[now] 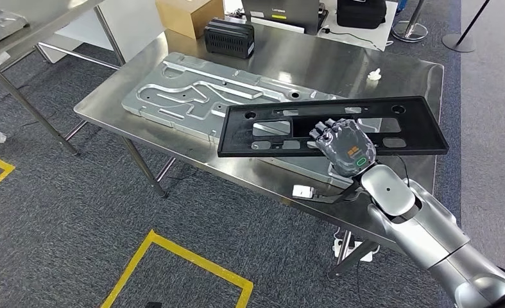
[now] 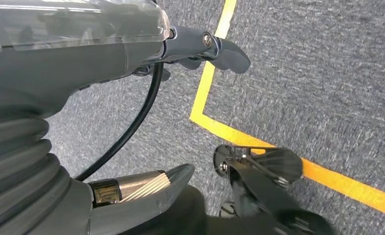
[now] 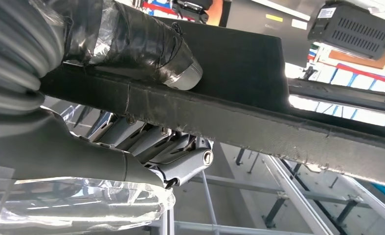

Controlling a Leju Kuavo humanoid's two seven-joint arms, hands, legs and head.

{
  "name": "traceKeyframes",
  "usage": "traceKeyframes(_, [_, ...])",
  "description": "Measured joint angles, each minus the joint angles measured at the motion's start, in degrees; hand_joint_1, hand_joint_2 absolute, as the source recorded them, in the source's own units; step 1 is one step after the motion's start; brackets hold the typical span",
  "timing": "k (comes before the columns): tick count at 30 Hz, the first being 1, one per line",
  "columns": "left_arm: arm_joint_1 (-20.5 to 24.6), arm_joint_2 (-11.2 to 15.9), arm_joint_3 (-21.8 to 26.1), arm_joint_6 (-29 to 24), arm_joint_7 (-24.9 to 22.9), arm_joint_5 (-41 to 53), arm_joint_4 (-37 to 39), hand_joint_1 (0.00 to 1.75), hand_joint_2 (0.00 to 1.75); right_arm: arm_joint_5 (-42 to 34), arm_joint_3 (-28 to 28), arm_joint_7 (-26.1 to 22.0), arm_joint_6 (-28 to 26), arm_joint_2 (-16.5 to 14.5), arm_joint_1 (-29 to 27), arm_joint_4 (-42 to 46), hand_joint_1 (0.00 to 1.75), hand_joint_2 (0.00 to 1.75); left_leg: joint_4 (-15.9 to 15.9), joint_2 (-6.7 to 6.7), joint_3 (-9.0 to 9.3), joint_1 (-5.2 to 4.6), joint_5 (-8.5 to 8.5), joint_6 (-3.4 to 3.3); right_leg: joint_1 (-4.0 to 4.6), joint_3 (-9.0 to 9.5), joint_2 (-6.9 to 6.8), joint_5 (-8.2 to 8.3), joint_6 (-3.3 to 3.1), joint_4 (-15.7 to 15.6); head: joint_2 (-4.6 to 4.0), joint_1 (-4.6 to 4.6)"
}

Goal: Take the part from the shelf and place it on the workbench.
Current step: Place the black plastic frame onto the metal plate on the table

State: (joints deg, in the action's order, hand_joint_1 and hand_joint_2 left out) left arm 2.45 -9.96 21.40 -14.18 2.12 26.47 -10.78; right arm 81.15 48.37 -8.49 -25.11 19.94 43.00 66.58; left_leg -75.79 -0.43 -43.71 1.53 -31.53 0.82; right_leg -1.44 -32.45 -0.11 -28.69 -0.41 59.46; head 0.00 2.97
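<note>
The part is a long flat black plastic panel (image 1: 365, 114) with several cut-outs. It hangs level just above the steel workbench (image 1: 314, 61), over the bench's right half. My right hand (image 1: 343, 146) grips its near long edge, fingers on top. In the right wrist view the taped thumb (image 3: 136, 46) lies on one face of the panel's edge (image 3: 259, 127) and the fingers (image 3: 180, 156) close on the other. My left hand (image 2: 200, 46) hangs over grey carpet with its fingers open and nothing in it.
A large grey metal plate (image 1: 192, 96) lies on the bench under the panel's left end. A black box (image 1: 230, 37) and a cardboard box (image 1: 188, 14) stand at the bench's back. A small white item (image 1: 374, 75) lies back right. Yellow floor tape (image 1: 179, 256) marks the carpet.
</note>
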Motion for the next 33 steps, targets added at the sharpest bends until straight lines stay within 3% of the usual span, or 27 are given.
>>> traceKeyframes(1, [-0.1,0.0,0.0,0.0,0.0,0.0,0.0,0.00,1.75,0.0,0.0,0.0,0.0,0.0,-0.1,0.0,1.75,1.75,-0.2,0.00,-0.83,-0.06,1.15,-0.22,0.15,0.51,0.03,-0.42,-0.01,0.0,0.00,0.00])
traceKeyframes(2, [-0.1,0.0,0.0,0.0,0.0,0.0,0.0,0.00,1.75,-0.1,0.1,-0.1,0.0,0.0,-0.1,0.0,1.75,1.75,2.0,0.00,-0.42,-0.18,3.40,-0.56,0.25,1.13,0.05,-0.88,0.03,0.0,0.00,0.00])
traceKeyframes(4, [-0.2,0.1,0.0,0.0,0.0,0.0,0.0,0.00,1.75,-0.1,0.2,0.0,0.0,0.0,-0.1,0.0,1.75,1.75,9.6,0.07,2.36,-0.72,8.12,-1.46,0.46,2.37,0.03,-1.98,0.34,-0.1,0.00,-0.03])
traceKeyframes(5, [-0.1,0.1,0.0,0.0,0.0,0.0,0.0,0.00,1.75,-0.1,0.2,0.0,0.0,0.0,0.0,0.0,1.75,1.75,12.9,0.11,3.79,-1.03,9.16,-1.83,0.57,2.76,0.03,-2.44,0.62,-0.1,0.00,-0.03])
traceKeyframes(7, [-0.1,0.1,0.0,0.0,0.0,0.0,0.0,0.00,1.75,-0.1,0.2,0.0,0.0,0.0,0.0,0.0,1.75,1.75,15.4,0.15,5.14,-1.46,8.69,-2.28,0.70,3.13,0.02,-2.72,1.34,-0.5,0.00,-0.07])
traceKeyframes(10, [-0.1,0.1,0.0,0.0,0.0,0.0,0.0,0.00,1.75,-0.1,0.3,0.0,-0.1,0.0,-0.1,0.1,1.75,1.75,16.9,0.02,6.66,-1.22,8.09,-3.14,0.46,3.08,0.03,-2.23,2.26,1.1,0.00,-0.11])
traceKeyframes(12, [-0.1,0.2,0.1,0.0,0.0,0.0,0.0,0.00,1.75,-0.2,0.3,0.0,-0.1,0.0,0.1,0.1,1.75,1.75,17.6,-0.12,7.96,-1.09,7.70,-3.73,0.30,0.26,0.07,-3.36,2.58,6.1,0.01,-0.23])
traceKeyframes(15, [-0.1,0.2,0.1,0.0,0.0,0.0,0.0,0.00,1.75,-0.2,0.5,0.0,0.0,0.0,0.0,0.0,1.75,1.75,17.7,-0.43,9.29,-1.24,6.52,-4.05,0.31,-6.24,0.12,-6.91,2.95,14.3,0.00,-0.33])
traceKeyframes(16, [-0.1,0.2,0.1,0.0,0.0,0.0,0.0,0.00,1.75,-0.2,0.6,0.0,0.0,0.0,-0.1,0.0,1.75,1.75,17.6,-0.51,9.87,-1.32,6.01,-4.04,0.31,-7.36,0.12,-6.68,2.97,14.3,0.00,-0.33])
traceKeyframes(17, [-0.2,0.2,0.1,0.0,0.0,0.0,0.0,0.00,1.75,-0.2,0.7,0.0,0.0,0.0,-0.2,0.0,1.75,1.75,17.6,-0.57,10.56,-1.43,5.47,-4.03,0.37,-7.58,0.12,-5.13,2.86,12.6,0.00,-0.33])
traceKeyframes(19, [-0.3,0.1,0.1,0.0,0.0,0.0,0.0,0.00,1.75,-0.2,0.8,0.0,-0.1,0.0,-0.2,-0.1,1.75,1.75,17.6,-0.61,12.10,-1.61,4.36,-3.96,0.71,-6.11,0.14,0.79,2.14,5.4,0.00,-0.32])
traceKeyframes(21, [-0.3,0.0,0.1,0.0,0.0,0.0,0.0,0.00,1.75,-0.3,0.9,0.1,-0.1,0.0,0.0,-0.2,1.75,1.75,17.7,-0.71,12.83,-1.66,3.57,-3.59,1.32,-4.86,0.09,4.45,1.20,0.3,0.00,-0.27])
traceKeyframes(24, [0.0,0.0,0.1,0.0,0.1,0.1,0.0,0.00,1.75,-0.3,0.9,0.3,-0.3,0.0,0.3,-0.2,1.75,1.75,17.7,-0.69,13.17,-1.56,3.34,-2.66,1.68,-3.92,0.02,4.89,0.01,-1.4,0.00,-0.28])
traceKeyframes(26, [0.0,0.0,0.1,0.0,0.1,0.2,0.0,0.00,1.75,-0.3,0.9,0.3,-0.4,-0.1,0.3,-0.2,1.75,1.75,15.1,-0.54,12.29,-1.53,3.20,-2.11,1.22,-2.56,0.00,4.66,-0.65,-2.2,0.00,-0.25])
traceKeyframes(28, [0.0,0.0,0.1,-0.1,0.1,0.4,0.0,0.00,1.75,-0.3,0.9,0.4,-0.5,-0.1,0.4,-0.2,1.75,1.75,8.6,-0.36,8.49,-1.23,1.71,-1.54,0.88,-1.35,-0.07,4.06,-1.05,-2.6,0.00,-0.21])
traceKeyframes(30, [0.0,0.0,0.1,-0.1,0.1,0.5,0.0,0.00,1.75,-0.3,0.9,0.4,-0.5,-0.1,0.3,-0.3,1.75,1.75,2.6,-0.20,3.94,-0.79,-0.90,-0.97,0.69,-0.31,-0.08,3.14,-1.01,-2.7,0.00,-0.21])
traceKeyframes(31, [-0.1,0.0,0.2,-0.1,0.1,0.5,0.0,0.00,1.75,-0.3,0.9,0.4,-0.5,-0.2,0.2,-0.3,1.75,1.75,1.9,-0.12,2.61,-0.59,-1.37,-0.73,0.54,0.34,-0.02,2.58,-0.83,-2.6,0.00,-0.20])
traceKeyframes(32, [-0.2,0.0,0.2,-0.1,0.1,0.5,0.0,0.00,1.75,-0.3,0.9,0.4,-0.5,-0.3,0.1,-0.3,1.75,1.75,3.1,-0.05,2.23,-0.42,-0.63,-0.52,0.35,1.04,0.04,1.99,-0.58,-2.6,0.00,-0.20])
traceKeyframes(33, [-0.2,0.1,0.2,-0.1,0.1,0.5,0.0,0.00,1.75,-0.3,0.9,0.4,-0.5,-0.3,0.0,-0.3,1.75,1.75,6.0,0.03,2.68,-0.27,1.35,-0.32,0.12,1.80,0.08,1.34,-0.25,-2.5,0.00,-0.20])
